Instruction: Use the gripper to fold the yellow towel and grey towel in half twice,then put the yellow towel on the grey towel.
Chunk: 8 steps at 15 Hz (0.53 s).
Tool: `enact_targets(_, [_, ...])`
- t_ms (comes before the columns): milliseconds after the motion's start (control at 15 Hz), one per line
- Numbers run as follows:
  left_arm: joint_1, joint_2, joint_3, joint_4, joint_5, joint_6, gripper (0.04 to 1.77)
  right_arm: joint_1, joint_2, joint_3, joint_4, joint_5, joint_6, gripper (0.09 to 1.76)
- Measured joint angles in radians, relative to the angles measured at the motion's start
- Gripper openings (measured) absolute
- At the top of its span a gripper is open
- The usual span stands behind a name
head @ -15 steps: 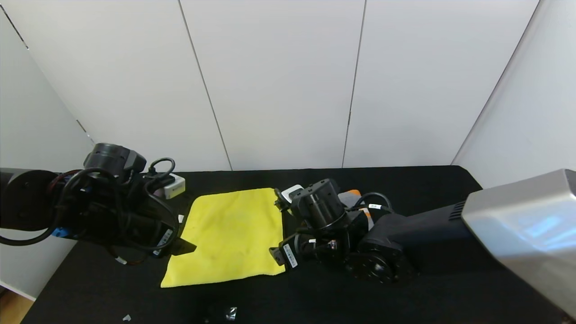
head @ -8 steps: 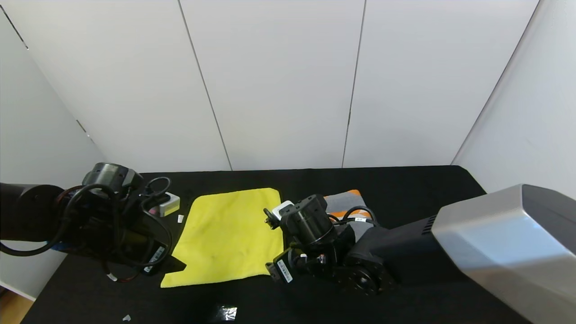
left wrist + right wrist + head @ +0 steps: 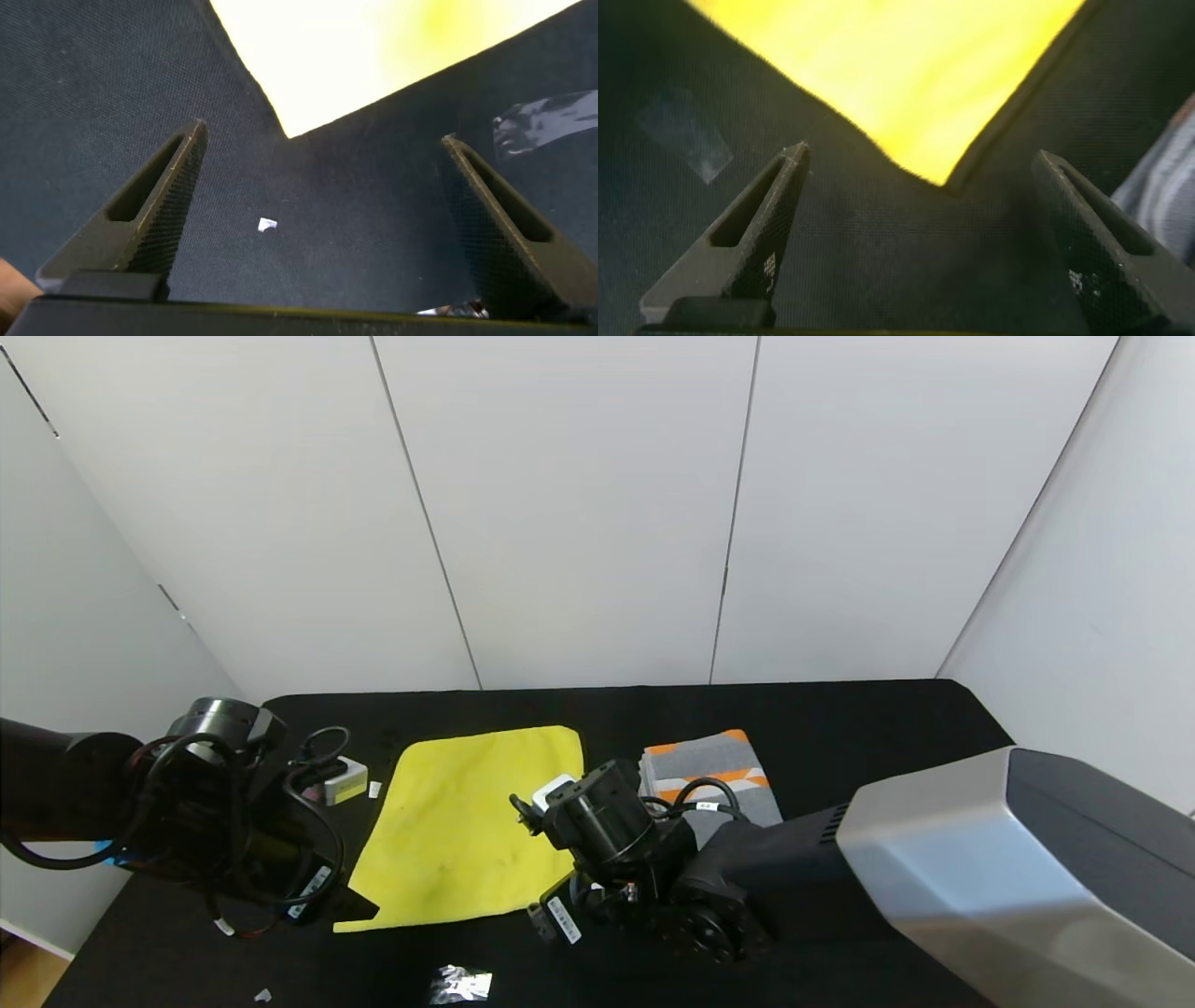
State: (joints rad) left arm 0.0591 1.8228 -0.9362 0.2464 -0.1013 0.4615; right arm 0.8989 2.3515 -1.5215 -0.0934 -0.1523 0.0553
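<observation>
Yellow towel [image 3: 471,821]: lying flat, unfolded, on black counter [image 3: 887,728], left of centre.
Grey towel [image 3: 709,775]: sitting already folded just right of yellow, orange bands showing.
Left tool [image 3: 318,187]: gaping wide, empty, hovering at yellow's near left corner.
Right tool [image 3: 920,201]: gaping wide, empty, hovering at near right corner.
Step in hand: first fold of yellow, judging by layout.
Next: both tools lowering onto corners, pinching hem only.

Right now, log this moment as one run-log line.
yellow towel: flat, unfolded | grey towel: folded | left gripper: open, near-left corner | right gripper: open, near-right corner
</observation>
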Motion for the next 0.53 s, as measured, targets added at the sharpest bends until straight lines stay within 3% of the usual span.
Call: enact_targets(533, [-0.002,0.047,-0.011,-0.004,-0.023,0.021,1.72,0.011,0.073,-0.118,0.09,-0.011,0.001,1.71])
